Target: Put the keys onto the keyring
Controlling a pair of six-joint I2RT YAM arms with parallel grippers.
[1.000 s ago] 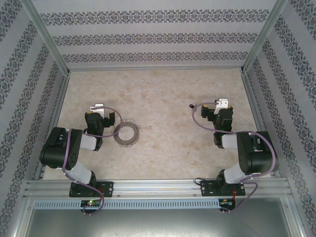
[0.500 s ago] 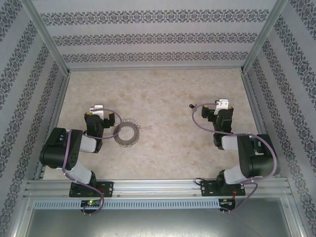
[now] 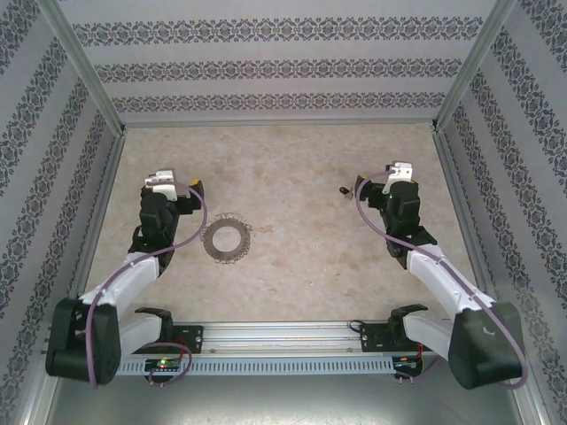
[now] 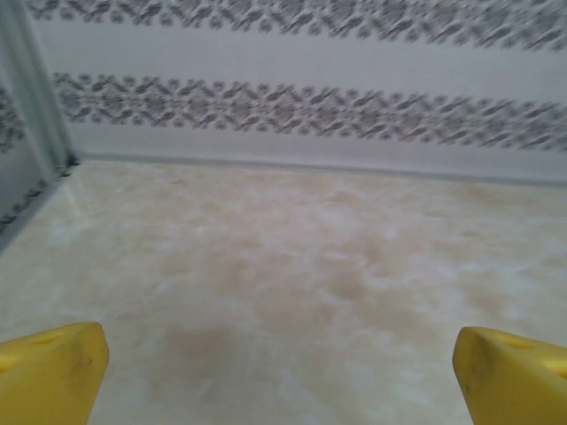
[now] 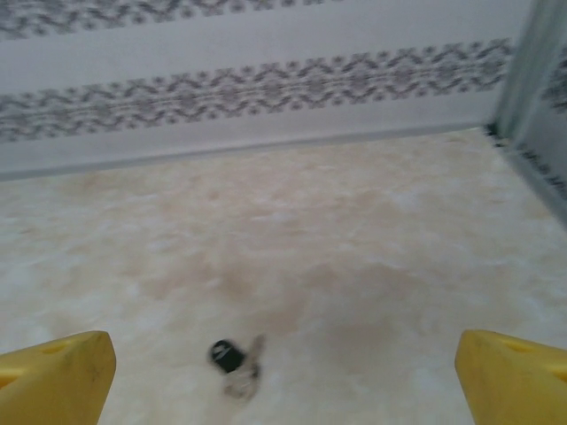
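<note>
On the left side of the table the left end effector is released, its yellow fingers spread wide with nothing between them. They point toward the far wall, so its wrist view looks out over bare marbled surface. The keyring lies flat to the right of this end effector and closer to the arm bases. That puts it beside and behind the line the fingers face, not ahead of them. The left arm is clearly the nearer one to the ring, but it would probably have to turn or draw back to bring the ring between its fingers. Well apart from the ring, across the middle of the table, lies the key, a tiny dark speck just left of the right end effector. In the right wrist view the key sits on the table ahead of the spread yellow fingers, within their gap but left of its centre. Its dark head is toward the left and its pale blade runs off to the right, though the blur leaves the exact axis uncertain. The right end effector is likewise released and empty, and it is the nearer arm to the key. Tilting down and lowering to the table with a slight leftward shift looks like what a pick-up calls for.
</note>
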